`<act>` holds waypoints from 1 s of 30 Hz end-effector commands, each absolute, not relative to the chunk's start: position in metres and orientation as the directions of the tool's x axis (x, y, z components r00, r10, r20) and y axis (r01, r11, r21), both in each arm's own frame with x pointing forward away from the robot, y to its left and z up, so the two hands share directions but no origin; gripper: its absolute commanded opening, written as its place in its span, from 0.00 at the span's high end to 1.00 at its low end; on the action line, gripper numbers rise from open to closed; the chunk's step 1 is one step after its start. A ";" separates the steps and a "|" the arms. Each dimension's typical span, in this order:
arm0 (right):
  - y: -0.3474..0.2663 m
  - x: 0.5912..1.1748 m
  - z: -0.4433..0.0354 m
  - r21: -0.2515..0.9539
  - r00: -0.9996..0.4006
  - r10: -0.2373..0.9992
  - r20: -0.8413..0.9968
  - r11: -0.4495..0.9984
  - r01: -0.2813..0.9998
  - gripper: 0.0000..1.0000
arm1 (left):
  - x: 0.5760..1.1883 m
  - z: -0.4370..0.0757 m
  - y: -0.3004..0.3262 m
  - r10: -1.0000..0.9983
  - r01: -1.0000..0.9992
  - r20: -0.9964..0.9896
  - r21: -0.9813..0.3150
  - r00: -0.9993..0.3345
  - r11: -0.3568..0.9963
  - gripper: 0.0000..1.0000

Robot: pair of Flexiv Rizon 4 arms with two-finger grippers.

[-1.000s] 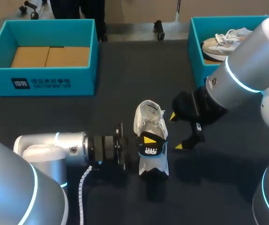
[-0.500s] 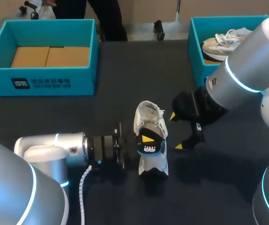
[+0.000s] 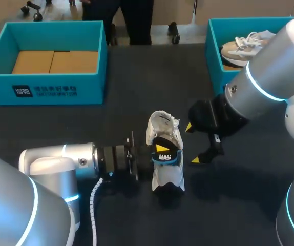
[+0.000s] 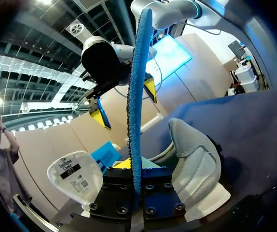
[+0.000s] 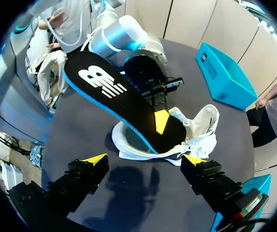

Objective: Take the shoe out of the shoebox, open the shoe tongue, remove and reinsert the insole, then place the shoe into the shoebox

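A white shoe (image 3: 163,130) lies on the dark table, mid-front. My left gripper (image 3: 161,152) comes in from the left and is shut on a black insole with a blue edge (image 3: 166,159), held tilted over the shoe. In the right wrist view the insole (image 5: 124,104) slopes up from the shoe's (image 5: 199,128) opening, with the left gripper's yellow fingertip (image 5: 161,121) on it. In the left wrist view the insole (image 4: 136,96) stands edge-on between the fingers. My right gripper (image 3: 201,143) hangs open just right of the shoe, holding nothing.
A teal shoebox (image 3: 49,92) with cardboard inside stands at the back left. A second teal box (image 3: 213,51) at the back right holds a beige shoe (image 3: 244,46). Bare dark table lies between them and in front of the shoe.
My left arm has edged slightly to the right and the insole in it now stands a little steeper over the shoe. The right arm has not moved.
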State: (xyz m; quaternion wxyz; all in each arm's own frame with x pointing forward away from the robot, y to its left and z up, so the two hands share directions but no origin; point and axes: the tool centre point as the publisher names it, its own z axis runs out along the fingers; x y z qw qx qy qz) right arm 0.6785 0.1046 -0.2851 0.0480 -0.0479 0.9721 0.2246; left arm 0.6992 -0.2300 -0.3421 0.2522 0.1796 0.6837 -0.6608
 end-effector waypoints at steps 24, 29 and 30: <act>0.105 0.678 -0.286 0.432 -0.991 -0.071 -0.117 0.895 -0.115 0.00 | 0.686 -0.313 -0.222 -0.045 0.614 -0.620 -0.783 -0.783 0.095 0.84; 0.105 0.678 -0.286 0.432 -0.991 -0.071 -0.117 0.895 -0.115 0.00 | 0.682 -0.313 -0.223 -0.032 0.611 -0.617 -0.785 -0.786 0.101 1.00; 0.105 0.678 -0.286 0.432 -0.991 -0.071 -0.117 0.895 -0.115 0.00 | 0.681 -0.313 -0.223 -0.031 0.611 -0.616 -0.785 -0.787 0.102 1.00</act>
